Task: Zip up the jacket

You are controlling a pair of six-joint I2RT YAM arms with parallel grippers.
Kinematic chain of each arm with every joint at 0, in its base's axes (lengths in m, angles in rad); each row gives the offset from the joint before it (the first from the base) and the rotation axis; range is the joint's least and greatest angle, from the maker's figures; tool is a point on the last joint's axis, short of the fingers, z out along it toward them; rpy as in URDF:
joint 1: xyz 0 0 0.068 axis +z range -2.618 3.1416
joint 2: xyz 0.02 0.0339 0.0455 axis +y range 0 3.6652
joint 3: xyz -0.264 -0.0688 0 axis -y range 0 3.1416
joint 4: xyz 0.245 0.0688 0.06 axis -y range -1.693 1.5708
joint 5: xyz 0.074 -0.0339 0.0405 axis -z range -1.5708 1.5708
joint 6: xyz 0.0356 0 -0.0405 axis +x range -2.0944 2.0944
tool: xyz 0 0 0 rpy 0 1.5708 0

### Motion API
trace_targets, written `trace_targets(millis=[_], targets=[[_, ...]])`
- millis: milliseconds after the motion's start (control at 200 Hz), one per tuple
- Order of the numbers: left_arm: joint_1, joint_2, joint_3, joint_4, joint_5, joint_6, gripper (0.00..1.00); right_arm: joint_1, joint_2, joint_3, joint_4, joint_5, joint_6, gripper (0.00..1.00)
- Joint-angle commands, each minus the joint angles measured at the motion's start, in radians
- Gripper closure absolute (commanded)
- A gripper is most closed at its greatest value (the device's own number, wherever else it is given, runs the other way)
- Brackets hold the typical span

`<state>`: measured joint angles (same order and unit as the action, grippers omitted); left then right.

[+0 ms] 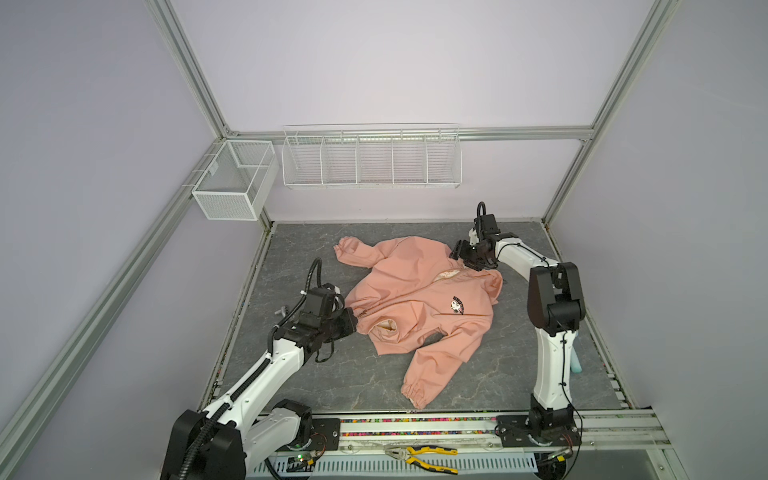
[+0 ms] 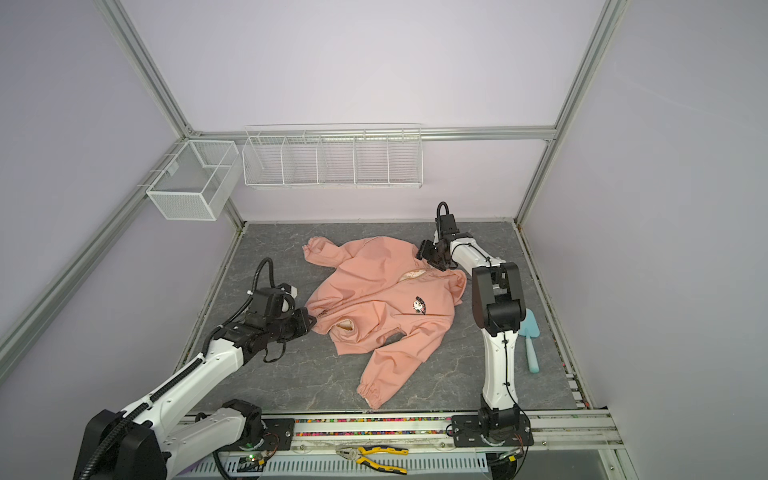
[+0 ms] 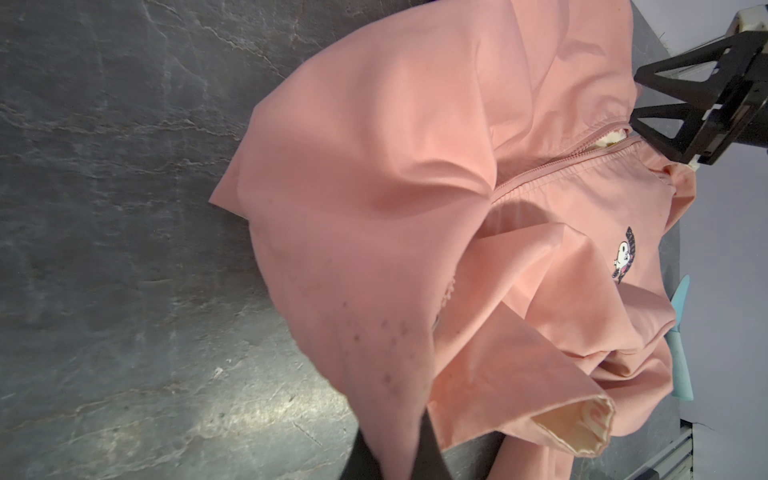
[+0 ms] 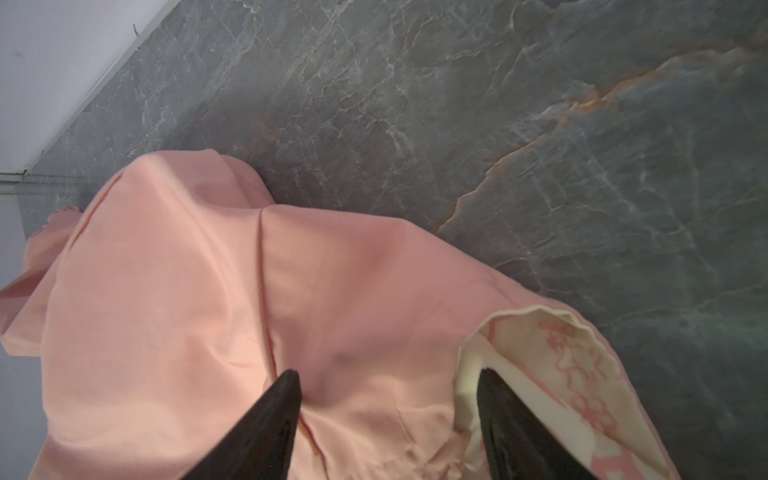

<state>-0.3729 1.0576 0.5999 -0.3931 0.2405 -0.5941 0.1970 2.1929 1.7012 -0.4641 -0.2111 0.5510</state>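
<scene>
The jacket [image 1: 415,299] lies front-up in the middle of the tabletop [image 1: 291,386], hem to the left and collar at far right. Cream lining shows at both ends of the zipper. The left hand [image 1: 352,323] is clamped on the hem corner. The right hand [image 4: 388,371] has its jaws apart, astride the collar edge. A two-part mesh basket [image 1: 226,205] hangs on the left wall, and a five-compartment wire rack [image 1: 372,166] on the far wall.

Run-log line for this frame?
left gripper: shut on salmon-pink fabric jacket hem | right gripper: open at jacket top | zipper: gap at top
</scene>
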Motion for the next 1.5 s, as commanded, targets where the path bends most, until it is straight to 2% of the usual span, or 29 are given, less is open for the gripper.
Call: trace_targets(millis=[0,165,480,750,990,1220,1495], targets=[[0.003,-0.014,-0.009,0.005,0.006,-0.002,1.00,-0.014,0.042,0.024,0.028,-0.038,0.004,0.34],[0.003,-0.014,-0.009,0.005,0.005,-0.005,1.00,-0.022,0.029,-0.012,0.089,-0.072,0.007,0.42],[0.004,-0.013,-0.006,-0.003,0.000,-0.003,1.00,-0.030,-0.028,-0.031,0.137,-0.121,0.010,0.75],[0.004,-0.012,-0.006,-0.001,0.003,-0.002,1.00,-0.033,-0.081,-0.017,0.101,-0.113,0.006,0.84],[0.004,-0.025,-0.005,-0.004,0.013,-0.006,1.00,-0.041,-0.064,0.134,-0.128,0.002,-0.073,0.93],[0.004,-0.043,-0.005,-0.003,0.037,-0.006,1.00,-0.051,-0.006,0.307,-0.339,0.181,-0.156,0.93],[0.004,-0.048,-0.021,0.012,0.069,-0.010,1.00,-0.086,0.068,0.377,-0.389,0.227,-0.194,0.93]])
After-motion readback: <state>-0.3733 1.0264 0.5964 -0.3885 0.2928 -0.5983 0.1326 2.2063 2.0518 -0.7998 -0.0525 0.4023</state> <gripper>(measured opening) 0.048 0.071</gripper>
